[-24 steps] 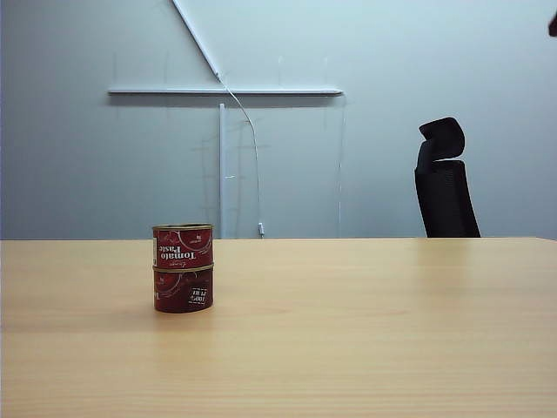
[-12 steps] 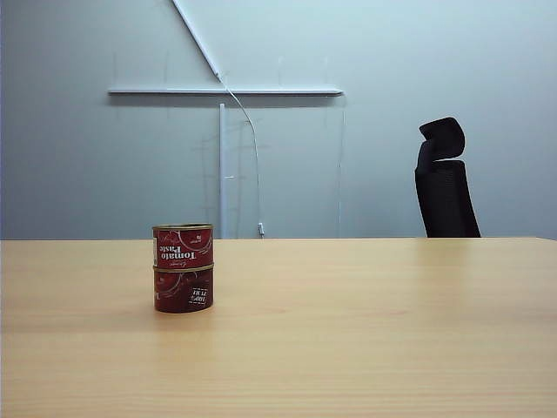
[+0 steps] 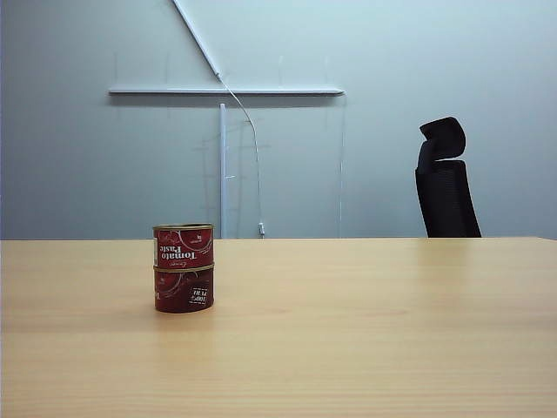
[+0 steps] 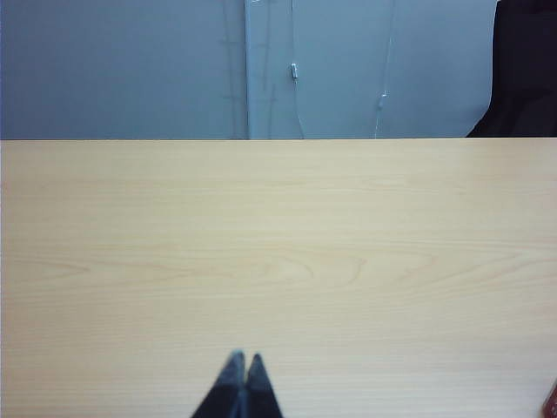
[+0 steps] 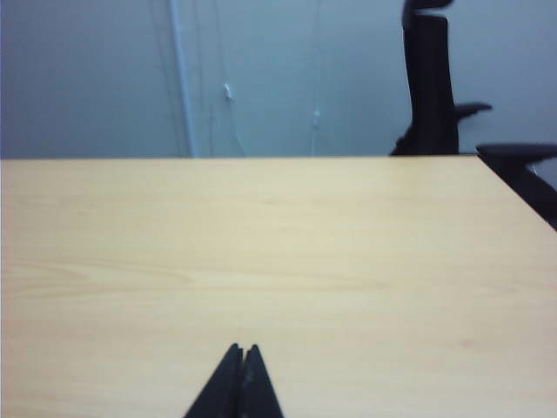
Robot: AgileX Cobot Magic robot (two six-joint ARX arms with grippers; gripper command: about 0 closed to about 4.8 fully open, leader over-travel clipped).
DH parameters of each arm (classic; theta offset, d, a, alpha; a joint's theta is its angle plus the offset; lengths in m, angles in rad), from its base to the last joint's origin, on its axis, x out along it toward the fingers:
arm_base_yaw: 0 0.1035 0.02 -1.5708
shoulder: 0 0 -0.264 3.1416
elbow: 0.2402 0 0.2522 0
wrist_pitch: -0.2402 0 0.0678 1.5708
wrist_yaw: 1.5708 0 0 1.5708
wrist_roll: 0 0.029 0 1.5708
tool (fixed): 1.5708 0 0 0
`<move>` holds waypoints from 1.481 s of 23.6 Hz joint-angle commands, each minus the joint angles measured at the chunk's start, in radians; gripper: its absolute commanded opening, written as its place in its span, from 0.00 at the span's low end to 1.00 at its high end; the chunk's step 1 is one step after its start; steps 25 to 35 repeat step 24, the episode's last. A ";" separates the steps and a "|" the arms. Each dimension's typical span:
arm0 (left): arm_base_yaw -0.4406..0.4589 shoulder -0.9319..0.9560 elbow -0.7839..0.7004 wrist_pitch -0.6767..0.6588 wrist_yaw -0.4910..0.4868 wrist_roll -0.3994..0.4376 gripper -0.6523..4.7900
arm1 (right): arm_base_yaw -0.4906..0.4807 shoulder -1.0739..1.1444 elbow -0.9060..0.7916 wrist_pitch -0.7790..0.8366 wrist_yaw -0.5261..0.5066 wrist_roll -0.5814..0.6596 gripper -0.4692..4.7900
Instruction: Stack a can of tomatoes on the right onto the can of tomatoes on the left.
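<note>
stack unchanged over the last second: upper can (image 3: 183,246) sits squarely on lower can (image 3: 184,290), left on counter (image 3: 365,331). left pincer (image 4: 242,359) and right pincer (image 5: 241,350) both closed, empty, withdrawn. i judge task complete.

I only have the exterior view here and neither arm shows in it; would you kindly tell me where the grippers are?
Observer: The left gripper shows only in its wrist view, low over bare table, jaws shut, holding nothing.
Operator: Thank you, and the right one?
Observer: The right gripper shows likewise in its own wrist view, jaws shut and empty.
Operator: Do the wrist cameras see the stack?
Observer: Not clearly; only the exterior view shows the upper can sitting upright on the lower can.
</note>
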 commanded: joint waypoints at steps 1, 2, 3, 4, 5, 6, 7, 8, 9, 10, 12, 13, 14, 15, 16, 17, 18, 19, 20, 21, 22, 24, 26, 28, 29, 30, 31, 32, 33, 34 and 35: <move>0.000 0.002 0.003 0.010 0.000 0.000 0.11 | 0.002 -0.002 -0.005 0.008 0.021 0.000 0.08; 0.000 0.002 0.003 0.010 0.000 0.000 0.11 | 0.003 -0.002 -0.005 0.007 0.021 0.000 0.08; 0.000 0.002 0.003 0.010 0.000 0.000 0.11 | 0.005 -0.002 -0.005 0.007 0.021 0.000 0.08; 0.000 0.002 0.003 0.010 0.000 0.000 0.11 | 0.007 -0.002 -0.005 0.007 0.021 0.000 0.08; 0.000 0.002 0.003 0.010 0.000 0.000 0.11 | 0.008 -0.002 -0.005 0.007 0.021 0.004 0.08; 0.000 0.002 0.003 0.010 0.000 0.000 0.11 | 0.008 -0.002 -0.005 0.007 0.021 0.004 0.08; 0.000 0.002 0.003 0.010 0.000 0.000 0.11 | 0.009 -0.002 -0.005 0.007 0.021 0.004 0.08; 0.000 0.002 0.003 0.010 0.000 0.000 0.11 | 0.014 -0.002 -0.005 0.007 0.021 0.003 0.08; 0.000 0.002 0.003 0.010 0.000 0.000 0.11 | 0.015 -0.002 -0.005 0.007 0.021 0.003 0.08; 0.000 0.002 0.003 0.010 0.000 0.000 0.11 | 0.020 -0.002 -0.005 0.007 0.020 0.003 0.08; 0.000 0.002 0.003 0.010 0.000 0.000 0.11 | 0.019 -0.002 -0.004 0.007 0.020 0.003 0.08; 0.000 0.002 0.003 0.010 0.000 0.000 0.11 | 0.019 -0.002 -0.004 0.007 0.020 0.003 0.08; 0.000 0.002 0.003 0.010 0.000 0.000 0.11 | 0.019 -0.002 -0.004 0.007 0.020 0.003 0.08; 0.000 0.002 0.003 0.010 0.000 0.000 0.11 | 0.019 -0.002 -0.004 0.007 0.020 0.003 0.08; 0.000 0.002 0.003 0.010 0.000 0.000 0.11 | 0.019 -0.002 -0.005 0.007 0.020 0.003 0.08; 0.000 0.002 0.003 0.010 0.000 0.000 0.11 | 0.019 -0.002 -0.005 0.007 0.020 0.003 0.08; 0.000 0.002 0.003 0.010 0.000 0.000 0.11 | 0.019 -0.002 -0.005 0.007 0.020 0.003 0.08; 0.000 0.002 0.003 0.010 0.000 0.000 0.11 | 0.019 -0.002 -0.004 0.007 0.020 0.003 0.08; 0.000 0.002 0.003 0.010 0.000 0.000 0.11 | 0.019 -0.002 -0.004 0.007 0.020 0.003 0.08; 0.000 0.002 0.003 0.010 0.000 0.000 0.11 | 0.019 -0.002 -0.004 0.007 0.020 0.003 0.08; 0.000 0.002 0.003 0.010 0.000 0.000 0.11 | 0.019 -0.002 -0.004 0.007 0.020 0.003 0.08; 0.000 0.002 0.003 0.010 0.000 0.000 0.11 | 0.019 -0.002 -0.004 0.007 0.020 0.003 0.08; 0.000 0.002 0.003 0.010 0.000 0.000 0.11 | 0.019 -0.002 -0.004 0.007 0.020 0.003 0.08; 0.000 0.002 0.003 0.010 0.000 0.000 0.11 | 0.019 -0.002 -0.004 0.007 0.020 0.003 0.08; 0.000 0.002 0.003 0.010 0.000 0.000 0.11 | 0.019 -0.002 -0.004 0.007 0.020 0.003 0.08; 0.000 0.002 0.003 0.010 0.000 0.000 0.11 | 0.019 -0.002 -0.004 0.007 0.020 0.003 0.08; 0.000 0.002 0.003 0.010 0.000 0.000 0.11 | 0.019 -0.002 -0.004 0.007 0.020 0.003 0.08; 0.000 0.002 0.003 0.010 0.000 0.000 0.11 | 0.019 -0.002 -0.004 0.007 0.020 0.003 0.08; 0.000 0.002 0.003 0.010 0.000 0.000 0.11 | 0.019 -0.002 -0.004 0.007 0.020 0.003 0.08; 0.000 0.002 0.003 0.010 0.000 0.000 0.11 | 0.019 -0.002 -0.004 0.007 0.020 0.003 0.08; 0.000 0.002 0.003 0.010 0.000 0.000 0.11 | 0.019 -0.002 -0.004 0.007 0.020 0.003 0.08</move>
